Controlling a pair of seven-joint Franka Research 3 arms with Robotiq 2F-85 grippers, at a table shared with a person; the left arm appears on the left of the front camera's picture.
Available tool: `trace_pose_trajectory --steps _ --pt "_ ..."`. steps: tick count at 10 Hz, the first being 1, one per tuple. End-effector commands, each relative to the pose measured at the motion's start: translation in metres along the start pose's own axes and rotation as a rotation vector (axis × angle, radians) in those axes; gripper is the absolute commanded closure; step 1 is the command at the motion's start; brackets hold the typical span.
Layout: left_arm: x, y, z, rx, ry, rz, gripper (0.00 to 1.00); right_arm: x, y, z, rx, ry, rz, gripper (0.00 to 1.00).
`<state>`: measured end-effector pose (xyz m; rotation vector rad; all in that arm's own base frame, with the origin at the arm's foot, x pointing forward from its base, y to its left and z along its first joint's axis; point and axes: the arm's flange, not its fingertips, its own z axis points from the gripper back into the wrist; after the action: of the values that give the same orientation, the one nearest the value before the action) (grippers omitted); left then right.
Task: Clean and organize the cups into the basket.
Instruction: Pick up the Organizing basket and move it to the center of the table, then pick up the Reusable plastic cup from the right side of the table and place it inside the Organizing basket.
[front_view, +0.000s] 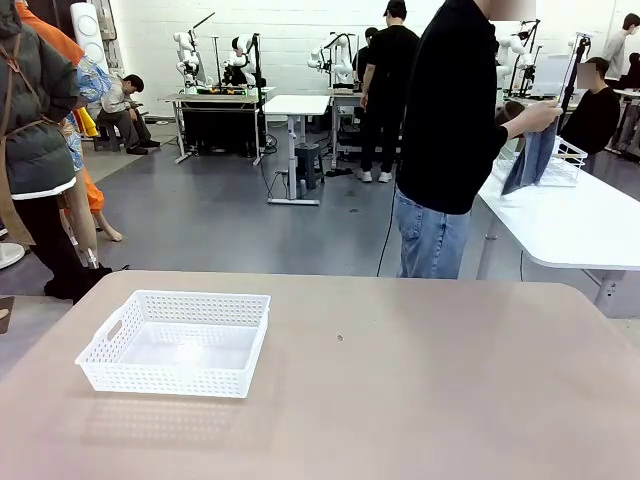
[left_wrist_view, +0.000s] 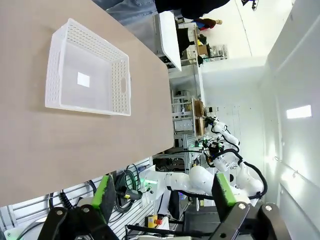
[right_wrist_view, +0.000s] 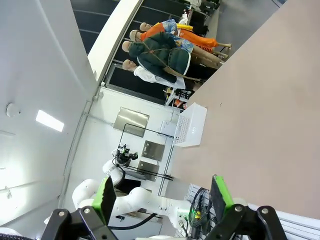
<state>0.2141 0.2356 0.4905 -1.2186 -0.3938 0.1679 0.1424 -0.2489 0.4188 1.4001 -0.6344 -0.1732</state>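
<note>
Basket (left_wrist_view: 119, 102) well beyond left end effector (left_wrist_view: 162, 184), spread | right end effector (right_wrist_view: 162, 187) spread

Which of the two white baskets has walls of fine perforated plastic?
The shallow basket on the tan table, at its left side. The wire-grid basket on the white table behind, beside the person, has open wire walls instead.

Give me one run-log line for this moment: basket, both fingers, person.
basket: empty, on table | left fingers: open, empty | right fingers: open, empty | person: far side, holding cloth
</note>
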Motion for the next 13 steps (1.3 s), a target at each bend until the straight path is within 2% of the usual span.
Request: trace_pose_trajectory --steps 1,13 --pt "0.0010 -0.0003 0.0014 -0.012 0.003 -0.017 0.00 0.0007 0.0024 0.0015 0.019 -0.006 0.011 0.00" --pt "0.0010 -0.0003 0.0014 -0.012 0.003 -0.017 0.00 0.0007 0.0024 0.0015 0.019 -0.006 0.011 0.00"
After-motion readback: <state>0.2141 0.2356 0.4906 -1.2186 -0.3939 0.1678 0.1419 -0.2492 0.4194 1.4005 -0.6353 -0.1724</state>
